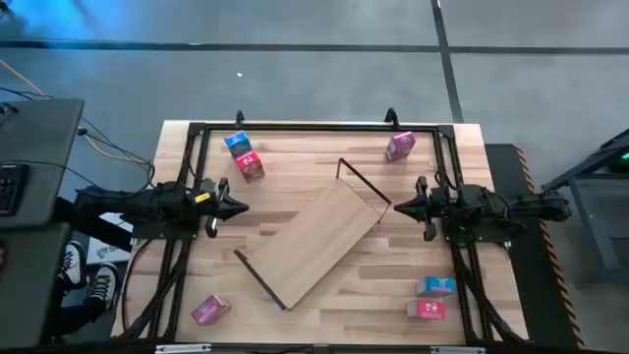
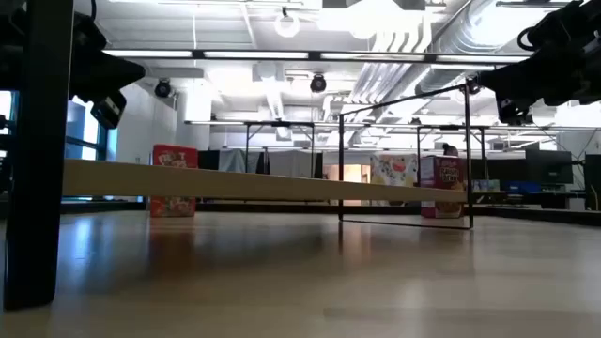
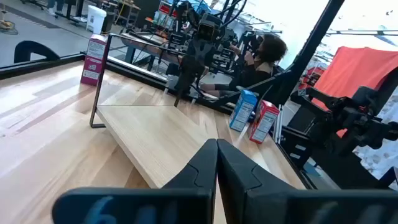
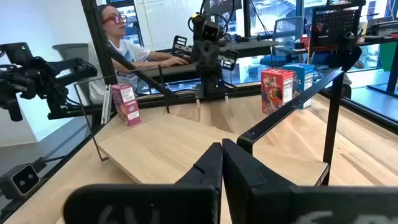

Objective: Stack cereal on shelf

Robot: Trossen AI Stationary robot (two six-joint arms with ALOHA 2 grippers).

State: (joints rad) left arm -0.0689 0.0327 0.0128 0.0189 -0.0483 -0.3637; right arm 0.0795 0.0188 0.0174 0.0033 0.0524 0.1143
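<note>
Table: light butcher-block table [image 1: 393,285] with a black frame round its edges, filling the lower centre of the high view.
Shelf: one long light-wood shelf [image 1: 316,242] lies diagonally at the table's centre, a thin black wire frame at each end; in the low view it shows as a pale band across the middle [image 2: 235,183].
Left gripper: left gripper [image 1: 239,206] at centre left of the high view, just beside the shelf's upper-left edge, holding nothing; its fingers [image 3: 199,171] are pressed together.
Right gripper: right gripper [image 1: 398,206] at centre right, near the shelf's upper-right end, holding nothing; its fingers [image 4: 239,171] meet with no gap.
Cereal count: six boxes, none on the shelf.
Lower left: one pink box [image 1: 209,310] lying on the table.
Lower right: a blue box [image 1: 434,286] and a red box [image 1: 426,309], close together.
Upper left: a blue box [image 1: 238,144] and a red box [image 1: 250,166], just beside each other.
Upper right: one pink box [image 1: 399,146].
Room: grey floor [image 1: 295,79] around the table; the low view alone shows a white ceiling with pipes [image 2: 441,38] and lamps.
Wrist and high views: a seated person [image 4: 118,46] beyond the table's edge.
</note>
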